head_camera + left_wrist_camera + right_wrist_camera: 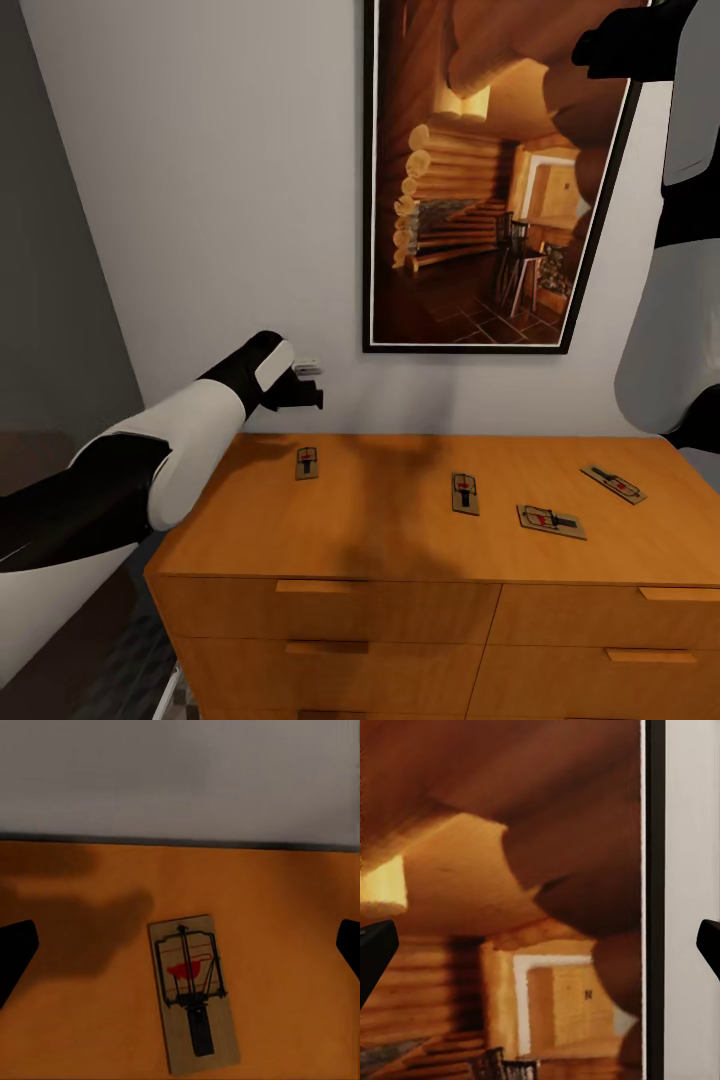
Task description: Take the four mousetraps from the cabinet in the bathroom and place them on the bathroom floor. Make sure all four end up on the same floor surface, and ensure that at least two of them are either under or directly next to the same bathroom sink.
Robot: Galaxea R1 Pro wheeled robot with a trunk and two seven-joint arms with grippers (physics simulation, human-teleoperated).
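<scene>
Several mousetraps lie flat on the top of the orange-brown cabinet (380, 540): one at the left (307, 462), one in the middle (465, 493), and two to the right (550, 521) (613, 484). My left gripper (305, 385) hovers open above the left mousetrap (193, 990), which lies on the wood between the two dark fingertips (15, 952). My right arm (680, 200) is raised high at the right. The right gripper (541, 949) is open and empty, facing the log-cabin picture (510, 907).
The dark-framed picture (480, 180) hangs on the white wall just behind the cabinet. Drawer fronts with slim bar handles (315, 587) face me. A grey wall (50, 300) closes the left side, with a dim strip of floor (140, 670) below it.
</scene>
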